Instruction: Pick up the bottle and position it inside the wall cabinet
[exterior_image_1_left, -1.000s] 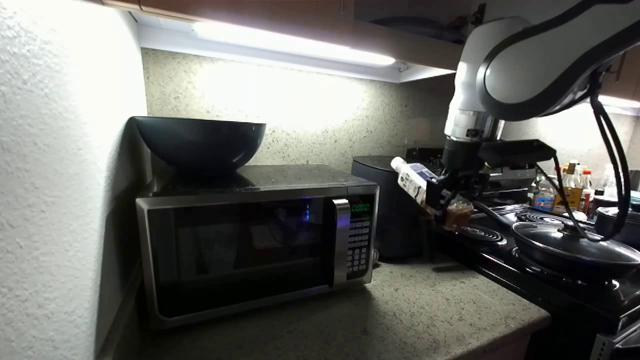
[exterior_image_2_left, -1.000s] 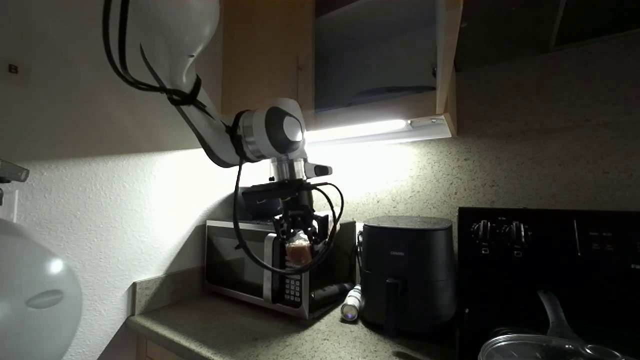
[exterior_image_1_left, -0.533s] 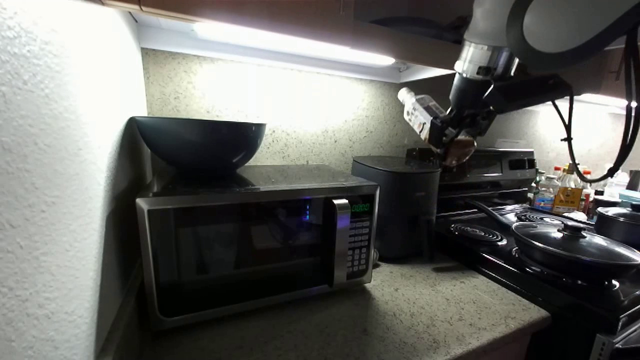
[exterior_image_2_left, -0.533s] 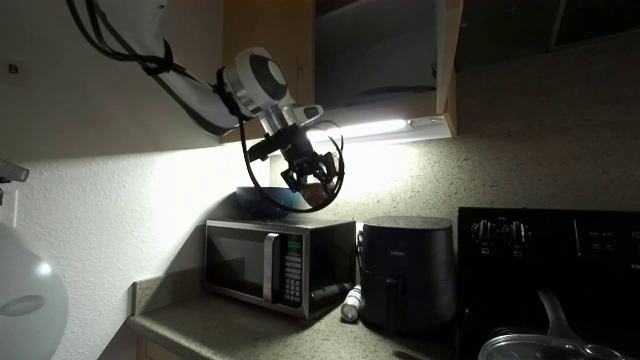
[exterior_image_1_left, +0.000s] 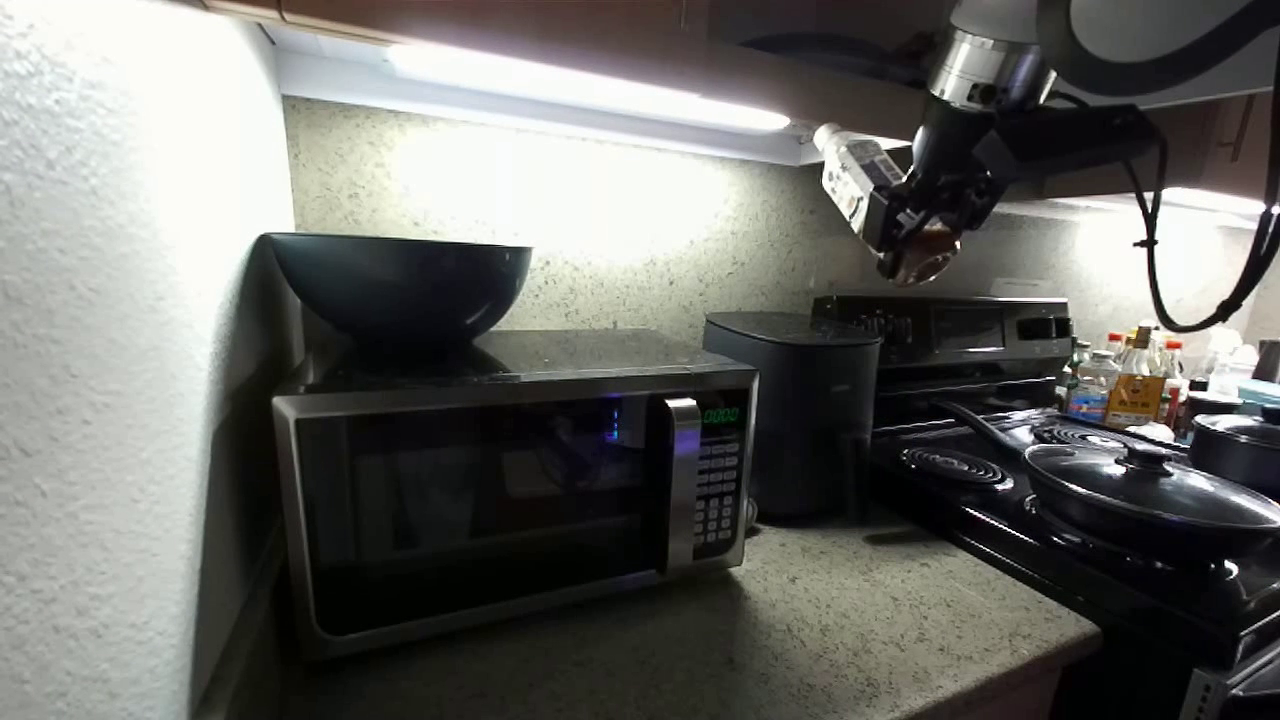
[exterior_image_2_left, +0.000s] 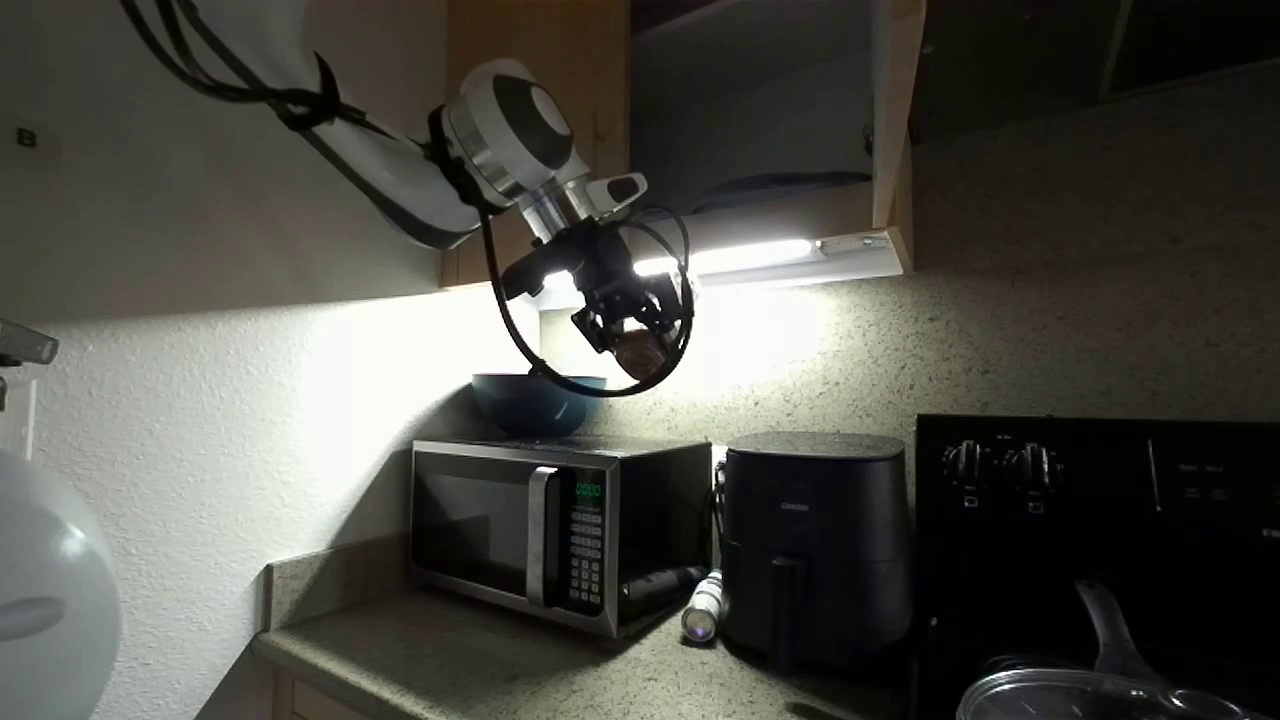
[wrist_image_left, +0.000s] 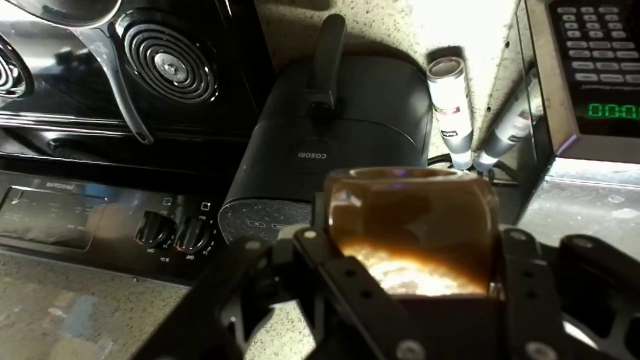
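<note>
The bottle (exterior_image_1_left: 852, 185) has a white cap, a pale label and reddish-brown contents at its base. My gripper (exterior_image_1_left: 893, 222) is shut around its lower part and holds it tilted, cap up toward the cabinet, in the air above the air fryer. In an exterior view the brown base (exterior_image_2_left: 640, 353) shows below my gripper (exterior_image_2_left: 628, 318); most of the bottle is hidden. The wrist view shows the brown base (wrist_image_left: 410, 215) between my fingers. The wall cabinet (exterior_image_2_left: 780, 208) stands open above, with a dark interior; its lower front (exterior_image_1_left: 600, 45) also shows. The bottle is below the cabinet's bottom edge.
The microwave (exterior_image_1_left: 480, 520) carries a dark blue bowl (exterior_image_1_left: 400, 285). A black air fryer (exterior_image_2_left: 815, 550) and a small lying bottle (exterior_image_2_left: 703, 605) are beside it. The stove holds a lidded pan (exterior_image_1_left: 1150, 490). The cabinet door (exterior_image_2_left: 897, 110) is open; a dark curved object (exterior_image_2_left: 790, 182) lies inside.
My gripper has risen from beside the microwave to just under the cabinet's light, carrying the bottle with it. The wrist has tilted, so the cap points more upward.
</note>
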